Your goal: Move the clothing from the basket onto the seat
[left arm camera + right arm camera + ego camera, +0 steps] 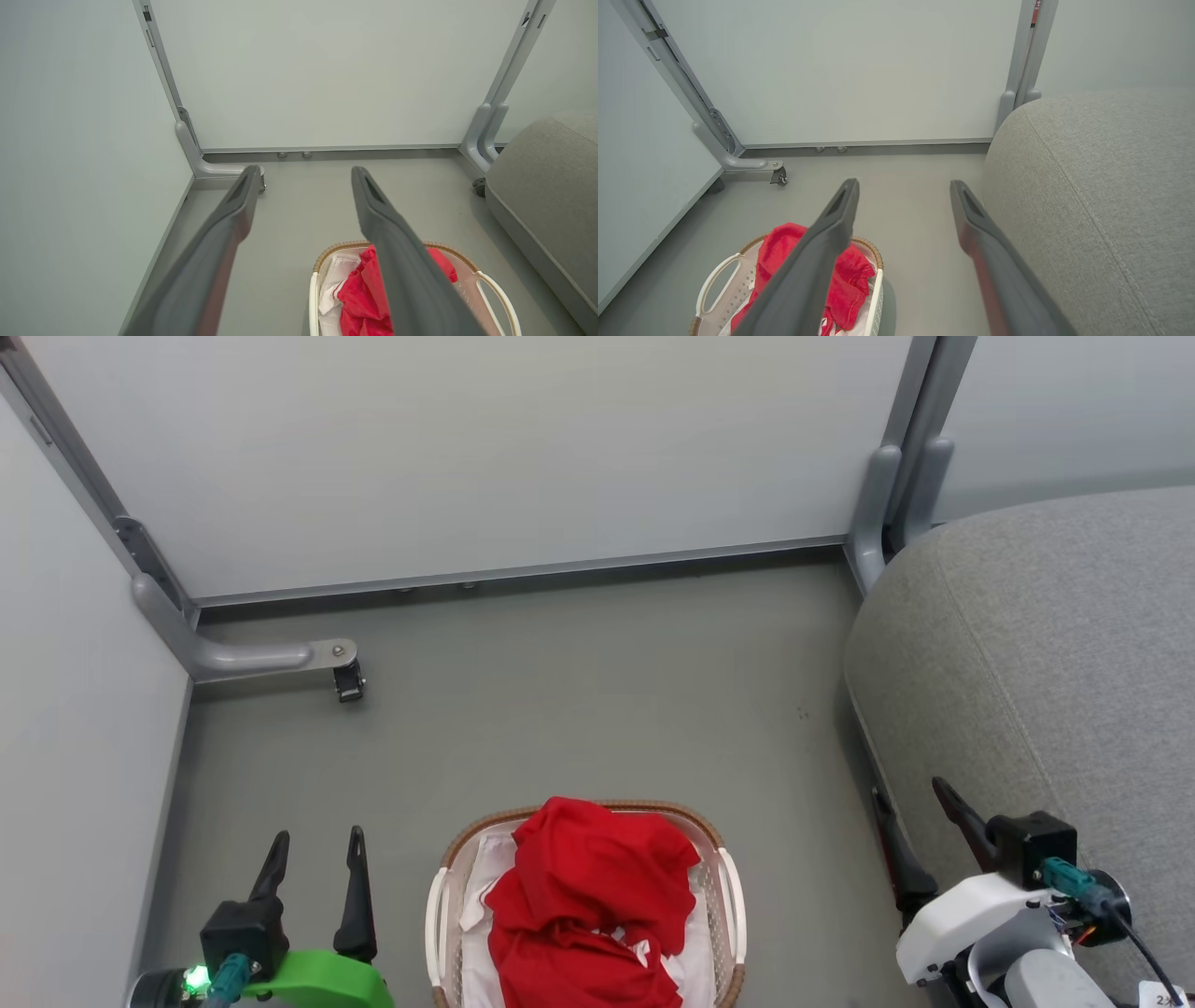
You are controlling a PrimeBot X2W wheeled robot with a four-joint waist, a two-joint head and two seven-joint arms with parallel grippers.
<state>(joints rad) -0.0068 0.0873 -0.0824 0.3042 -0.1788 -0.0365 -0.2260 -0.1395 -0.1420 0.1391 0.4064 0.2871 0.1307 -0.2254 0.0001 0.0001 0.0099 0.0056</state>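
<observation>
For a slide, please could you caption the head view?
Clothing in the basket between open left gripper and right gripper; seat at right.

Left of the basket (460, 845), the left gripper (317, 833) has two long dark tapered fingers (355, 887), a black block (245, 933), a bright green shell (322, 980) and a glowing green light (196, 978). Right of the basket, the right gripper (907, 789) has a white shell (962, 910), a teal plug (1064, 877) and a black cable (1144, 957).

A plain grey floor (579, 709) ran up to pale partition panels (467, 448) at the back and left. From the left corner post (140, 551) a grey metal foot (252, 658) jutted out, ending in a small black caster (348, 683). A paired grey post (878, 499) stood at the back right. Dark specks (801, 713) dotted the floor.
</observation>
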